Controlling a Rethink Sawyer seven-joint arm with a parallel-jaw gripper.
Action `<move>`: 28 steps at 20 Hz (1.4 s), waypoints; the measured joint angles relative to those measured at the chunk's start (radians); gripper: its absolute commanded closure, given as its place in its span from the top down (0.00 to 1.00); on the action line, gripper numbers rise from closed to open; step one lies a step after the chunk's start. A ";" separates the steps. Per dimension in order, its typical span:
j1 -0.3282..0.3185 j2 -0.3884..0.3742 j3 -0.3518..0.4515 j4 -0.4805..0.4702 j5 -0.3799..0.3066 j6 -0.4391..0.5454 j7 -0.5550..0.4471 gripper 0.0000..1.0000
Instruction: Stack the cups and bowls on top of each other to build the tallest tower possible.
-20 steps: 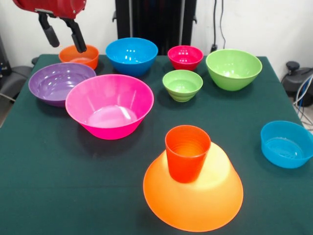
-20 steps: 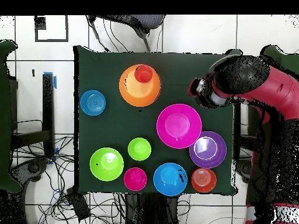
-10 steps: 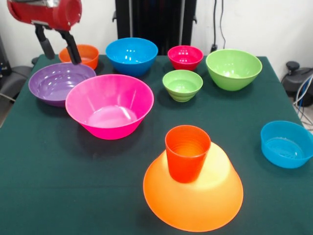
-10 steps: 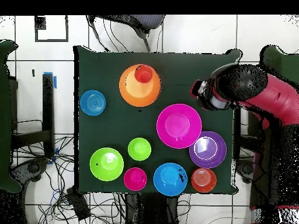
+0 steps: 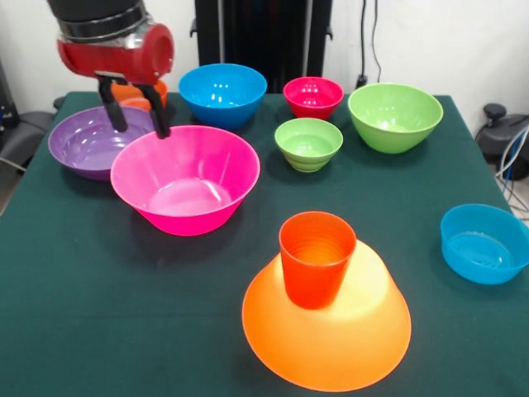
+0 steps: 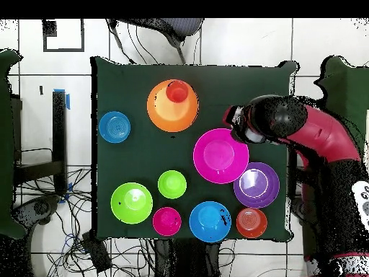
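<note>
An orange-red cup (image 5: 316,258) stands upright on the large orange bowl (image 5: 347,331), which lies rim down at the front as the tower's base; from overhead, the cup (image 6: 177,91) sits on that bowl (image 6: 160,112). My gripper (image 5: 140,130) hangs open and empty over the front left rim of the large pink bowl (image 5: 186,178), beside the purple bowl (image 5: 87,142). The small orange bowl (image 5: 135,96) shows partly behind the fingers. In the overhead view the arm (image 6: 288,126) reaches to the pink bowl's (image 6: 220,155) edge.
Along the back stand a blue bowl (image 5: 222,93), a small red bowl (image 5: 313,96), a small green bowl (image 5: 308,142) and a larger green bowl (image 5: 394,116). A small blue bowl (image 5: 483,242) sits alone at the right edge.
The gripper has come down and rightward toward the pink bowl's front left rim. It stays open. No bowl or cup has moved.
</note>
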 measured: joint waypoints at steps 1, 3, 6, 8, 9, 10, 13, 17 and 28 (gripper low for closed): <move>-0.002 -0.002 0.006 0.008 -0.003 -0.005 0.000 1.00; -0.010 -0.013 0.030 0.042 -0.017 -0.012 0.000 1.00; -0.012 -0.028 0.047 0.069 -0.025 -0.012 0.000 1.00; -0.012 -0.046 0.066 0.097 -0.028 -0.012 0.000 1.00; -0.012 -0.060 0.081 0.115 -0.029 -0.012 0.000 1.00; -0.012 -0.074 0.096 0.134 -0.030 -0.012 0.000 1.00; -0.012 -0.098 0.123 0.165 -0.031 -0.012 0.000 1.00; -0.012 -0.134 0.171 0.217 -0.033 -0.012 0.000 1.00; 0.007 -0.158 0.236 0.292 -0.105 -0.049 0.000 1.00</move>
